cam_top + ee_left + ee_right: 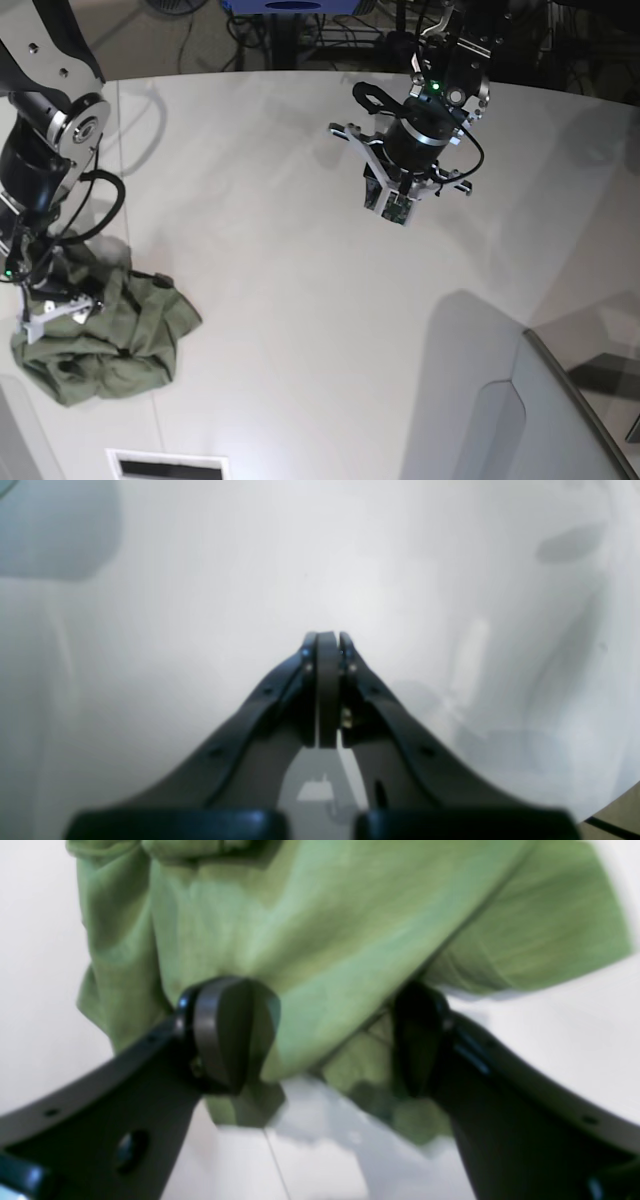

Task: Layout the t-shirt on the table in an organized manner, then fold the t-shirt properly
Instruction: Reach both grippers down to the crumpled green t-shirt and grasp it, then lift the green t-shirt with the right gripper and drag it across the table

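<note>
The olive-green t-shirt (100, 335) lies crumpled in a heap at the near left of the white table (300, 300). My right gripper (70, 300) is low over the heap. In the right wrist view it (322, 1040) stands open, its fingers (225, 1035) wide apart, with folds of the t-shirt (340, 930) lying between and beyond them; nothing is pinched. My left gripper (398, 205) hangs above the far middle of the table, away from the cloth. In the left wrist view it (327, 640) is shut on nothing, over bare table (150, 630).
A grey angled panel (545, 420) rises at the near right. A white slotted plate (165, 465) sits at the front edge. Cables and dark equipment (300, 20) stand beyond the curved far edge. A thin seam line (275, 1155) runs under the right gripper.
</note>
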